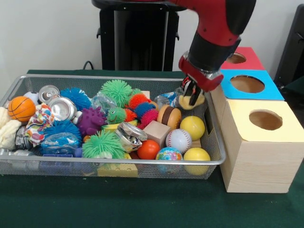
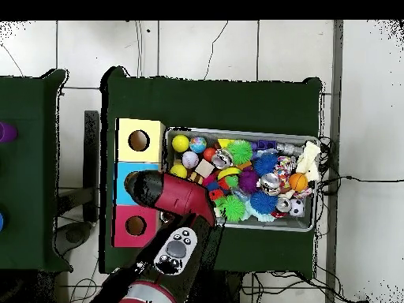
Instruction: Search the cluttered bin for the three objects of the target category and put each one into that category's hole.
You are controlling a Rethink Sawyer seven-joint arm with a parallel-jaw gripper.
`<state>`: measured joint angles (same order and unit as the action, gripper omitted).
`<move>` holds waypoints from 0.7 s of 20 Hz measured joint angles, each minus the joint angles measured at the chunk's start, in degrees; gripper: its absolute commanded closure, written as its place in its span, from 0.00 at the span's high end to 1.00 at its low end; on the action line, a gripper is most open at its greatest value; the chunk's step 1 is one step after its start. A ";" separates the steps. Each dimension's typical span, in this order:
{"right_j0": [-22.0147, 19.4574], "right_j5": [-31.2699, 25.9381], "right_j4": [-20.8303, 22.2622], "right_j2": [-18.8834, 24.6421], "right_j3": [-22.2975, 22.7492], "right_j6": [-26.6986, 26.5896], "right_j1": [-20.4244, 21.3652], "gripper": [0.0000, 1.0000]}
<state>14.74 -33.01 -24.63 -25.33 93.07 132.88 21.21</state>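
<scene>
**Bin of toys, arm at its box-side end**

Silver wire-mesh bin (image 1: 28, 164) sits on the green table, packed with clutter. In the front view, from the left: an orange basketball toy (image 1: 21, 108), crushed silver cans (image 1: 61, 108), a purple spiky ball (image 1: 91, 120), green fuzzy pom balls (image 1: 103, 145), a pale wooden cube (image 1: 156, 132), a white baseball (image 1: 178, 140) and yellow balls (image 1: 192, 127). Above the bin's right end hangs the red and black arm's gripper (image 1: 191, 95), its dark fingers closed around a yellowish toy (image 1: 199, 100) whose shape I cannot make out. Right of the bin stand three pale wooden boxes; the farthest has the red top with the round hole (image 1: 236, 58).

From overhead the arm hides the gripper and most of the blue-topped box (image 2: 126, 171), but the red box's hole (image 2: 136, 226) and the yellow box's hole (image 2: 139, 141) show fully.
</scene>
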 measured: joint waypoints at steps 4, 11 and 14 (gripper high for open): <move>0.59 -4.83 0.02 -1.42 -0.83 0.00 2.59 0.00; 1.60 -8.76 0.07 -2.85 -3.00 0.00 6.24 0.00; 1.92 -8.82 0.09 -3.11 -3.52 0.00 6.95 0.00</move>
<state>16.66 -41.83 -24.53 -28.44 89.55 132.88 28.16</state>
